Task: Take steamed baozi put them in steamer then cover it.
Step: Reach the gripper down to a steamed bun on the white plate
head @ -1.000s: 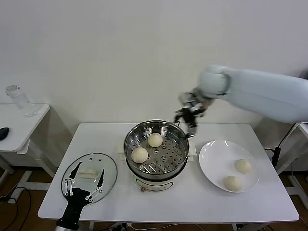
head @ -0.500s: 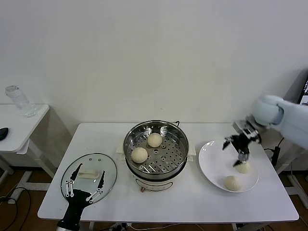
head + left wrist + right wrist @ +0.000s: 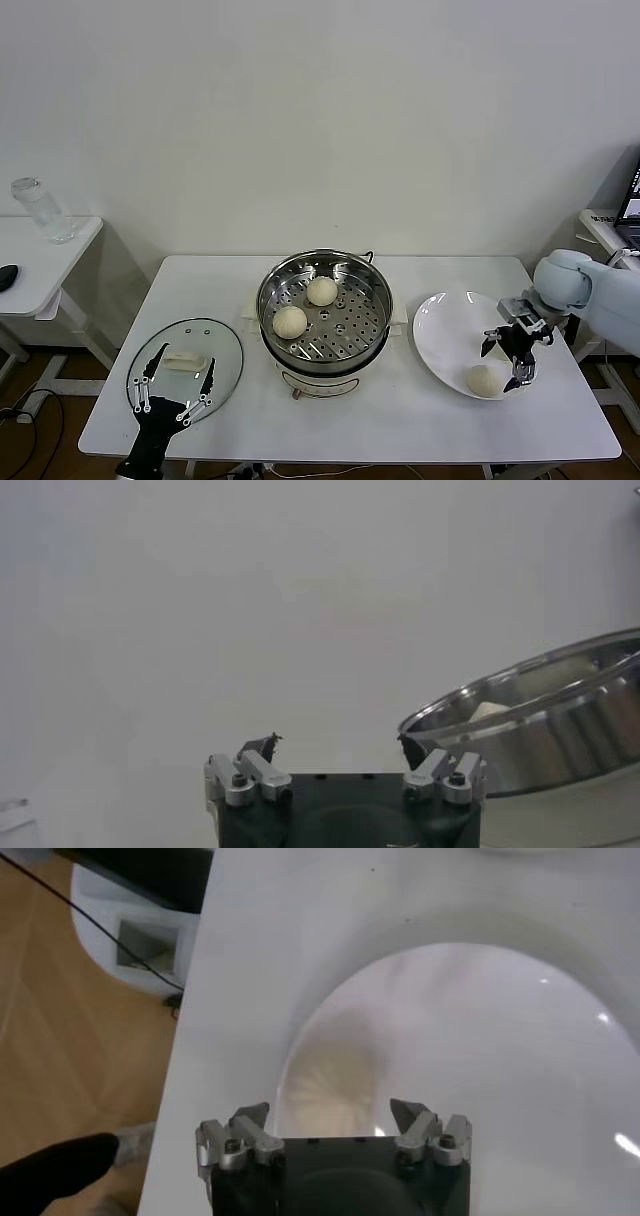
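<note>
A white table (image 3: 400, 420) stands against a plain pale wall, with the steamer (image 3: 325, 312) at its middle so that either arm can reach it. Two baozi (image 3: 306, 306) already sit on its perforated tray; on the plate (image 3: 445, 325) to the right, one bun (image 3: 484, 379) shows at the near side and another seems mostly hidden behind the right gripper (image 3: 512, 351). That gripper hangs just over the plate with its jaws spread wide and nothing between them, lined up over a bun in its wrist view (image 3: 332, 1088), presumably ready to close on it. The cover (image 3: 186, 369) lies flat at the near left, out of the loading path, and the left gripper (image 3: 172, 388) waits open above it, likely for the final step.
</note>
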Robot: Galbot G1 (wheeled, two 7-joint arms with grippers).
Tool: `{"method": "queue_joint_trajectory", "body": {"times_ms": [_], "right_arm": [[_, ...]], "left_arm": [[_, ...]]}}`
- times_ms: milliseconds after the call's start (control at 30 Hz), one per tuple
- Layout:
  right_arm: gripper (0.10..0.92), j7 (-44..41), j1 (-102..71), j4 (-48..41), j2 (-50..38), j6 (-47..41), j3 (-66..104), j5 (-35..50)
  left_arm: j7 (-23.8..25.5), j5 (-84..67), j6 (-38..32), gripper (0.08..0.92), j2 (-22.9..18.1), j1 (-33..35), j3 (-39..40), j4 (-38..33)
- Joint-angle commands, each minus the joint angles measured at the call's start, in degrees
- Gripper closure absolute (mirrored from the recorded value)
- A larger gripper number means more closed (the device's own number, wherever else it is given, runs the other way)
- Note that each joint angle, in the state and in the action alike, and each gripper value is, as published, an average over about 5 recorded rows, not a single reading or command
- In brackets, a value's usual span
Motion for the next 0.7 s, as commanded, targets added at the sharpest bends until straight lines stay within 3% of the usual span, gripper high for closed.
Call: {"method": "queue_joint_trajectory", "body": {"times_ms": [33, 400, 700], "right_arm": [[0.203, 1.17, -5.01, -3.02, 1.53, 0.40, 2.67, -0.95], [0.206, 1.21, -5.49, -4.85, 3.41, 0.21, 3.43, -0.64], [0.295, 1.18, -4.36, -4.24, 3.51, 0.18, 2.88, 0.10]], "left_arm": [[-0.02, 0.01, -0.05, 0.177, 0.02, 0.11, -0.18, 0.01], [-0.01, -0.04, -0.12, 0.177, -0.06, -0.39, -0.52, 1.03], [-0.04, -0.06, -0.20, 0.177, -0.04, -0.28, -0.65, 0.82]]}}
